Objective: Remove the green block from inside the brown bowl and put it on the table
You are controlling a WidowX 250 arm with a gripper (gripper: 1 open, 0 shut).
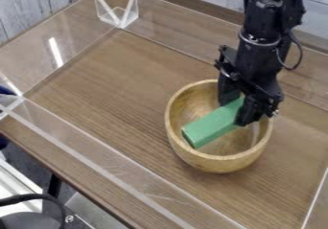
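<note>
The wood-grain counter [96,94] runs under everything, edged by a low clear acrylic wall [96,154]. Over its right edge reaches the black robot arm [266,27]. The light-brown wooden bowl [178,140] sits near the counter's right edge, toward the near side. Smallest is the green block [209,128], inside the bowl, its near end angled toward the bowl's near-left wall. The pincer [239,105] is closed on the block's far end, its fingers dipping within the rim.

To do the lift well, I would keep that squeeze firm and raise straight up until the block's lower end clears the rim, then travel left to the open wood and lower gently; moving sideways too soon could drag the bowl along.

The block is a flat, elongated bar, matte green, plain-faced and straight-edged, its far end hidden by the dark fingers.
</note>
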